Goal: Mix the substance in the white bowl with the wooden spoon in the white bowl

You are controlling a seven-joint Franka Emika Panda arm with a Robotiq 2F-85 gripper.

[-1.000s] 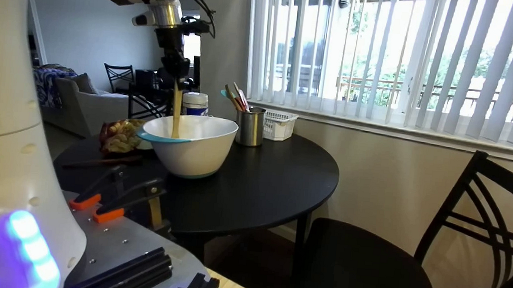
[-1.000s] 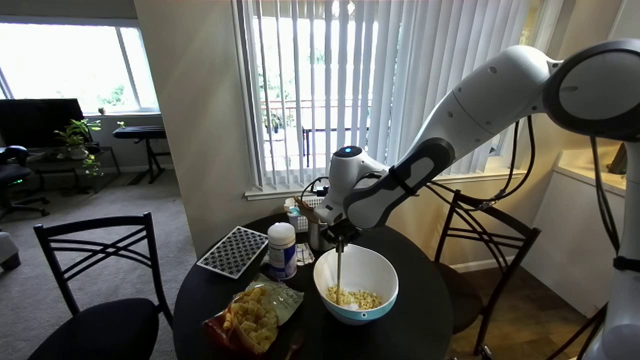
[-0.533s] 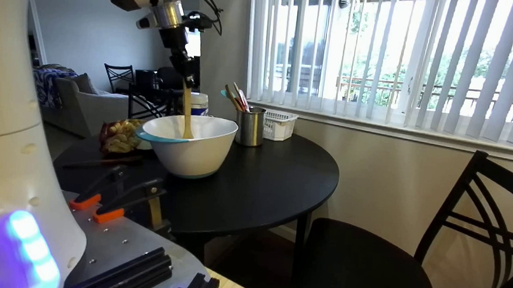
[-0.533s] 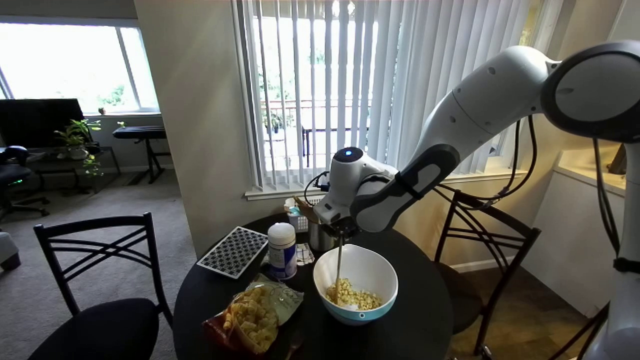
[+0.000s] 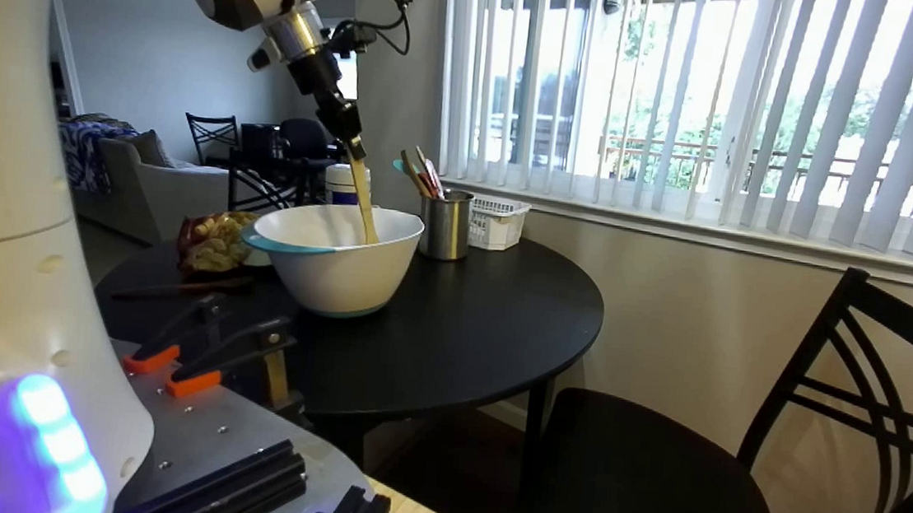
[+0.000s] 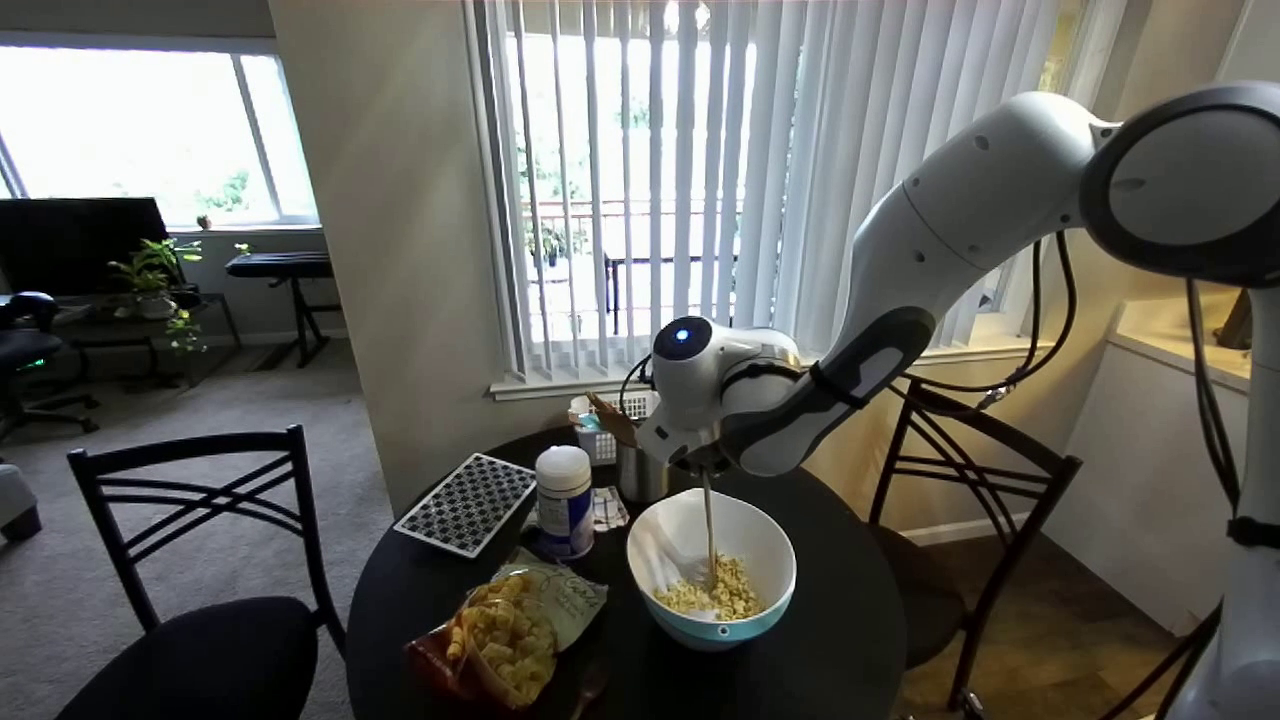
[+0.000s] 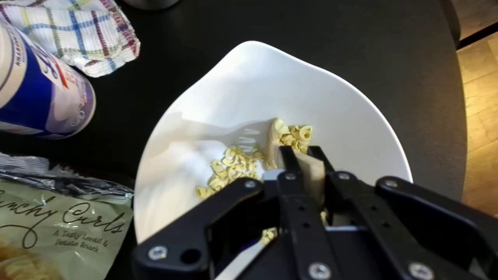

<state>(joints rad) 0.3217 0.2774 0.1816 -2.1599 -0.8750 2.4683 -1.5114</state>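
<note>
Windows (image 6: 130,140) blown out in both exterior views, dark under table (image 5: 483,325). Blue LEDs (image 5: 65,446) glaring. Wrist view: grey shadow across inside of bowl (image 7: 280,93)

A home's dining corner: a round black table (image 5: 484,317) and black chairs (image 6: 215,655) beside vertical window blinds (image 6: 815,150); beyond, a carpeted living area (image 6: 260,400) with a sofa (image 5: 196,196), cushion (image 5: 150,149), patterned throw (image 5: 87,154), dark screen (image 6: 80,245) and leafy potted plant (image 6: 155,303)

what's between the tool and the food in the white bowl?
The wooden spoon: held in the tool, it reaches down to the food in the white bowl. Shows in an exterior view.
</note>
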